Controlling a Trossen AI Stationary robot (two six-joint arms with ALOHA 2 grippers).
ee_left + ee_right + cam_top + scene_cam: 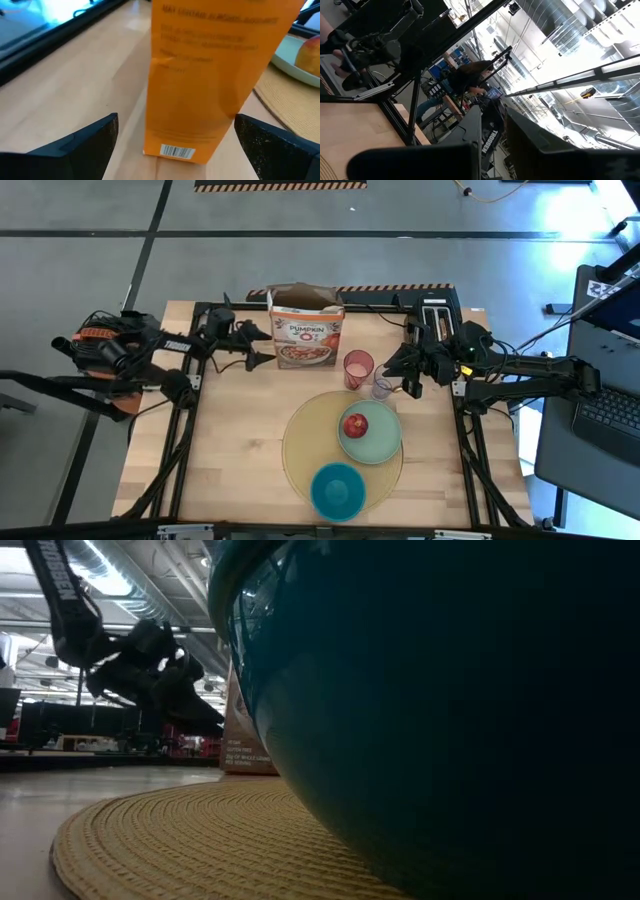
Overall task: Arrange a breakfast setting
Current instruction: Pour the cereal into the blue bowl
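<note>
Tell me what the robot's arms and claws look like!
Both arms are black, jointed and thin, with black cables. The left arm has orange patches and white lettering. The left gripper has two dark wedge-shaped fingers. The right gripper is black, its arm showing a tiny green light.

Two black jointed arms trailing black cables, orange casing on the left arm (100,345), white lettering along the links.

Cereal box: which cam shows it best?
High view: the whole cereal box stands upright at the table's back edge, printed front readable. Left wrist view shows only its orange side panel and barcode, close up. Low view catches a sliver behind the blue bowl. Right wrist: nothing.
</note>
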